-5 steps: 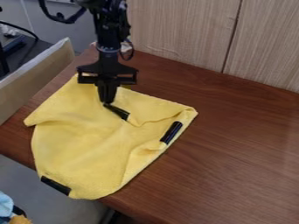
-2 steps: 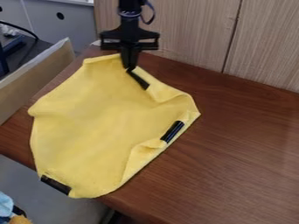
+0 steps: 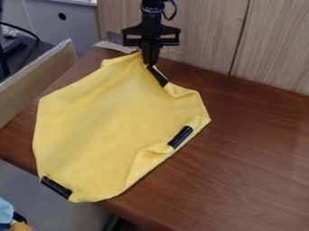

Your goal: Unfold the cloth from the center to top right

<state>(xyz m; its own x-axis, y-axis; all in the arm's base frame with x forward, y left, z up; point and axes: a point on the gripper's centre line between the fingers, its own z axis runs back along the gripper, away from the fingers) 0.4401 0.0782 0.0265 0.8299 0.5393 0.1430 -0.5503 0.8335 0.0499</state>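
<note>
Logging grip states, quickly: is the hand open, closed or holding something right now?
Hand: closed, holding the yellow cloth at its far end, by a black strip.

We look from a single fixed camera above the front of the brown wood-grain table (image 3: 253, 158), facing down at a slant towards the upright pale wood-grain panels (image 3: 205, 31) behind it. We are near enough for the spread yellow fabric cloth (image 3: 109, 131) to take up much of our view, with the black metal robot arm (image 3: 152, 16) entering at the top, opposite us.
</note>
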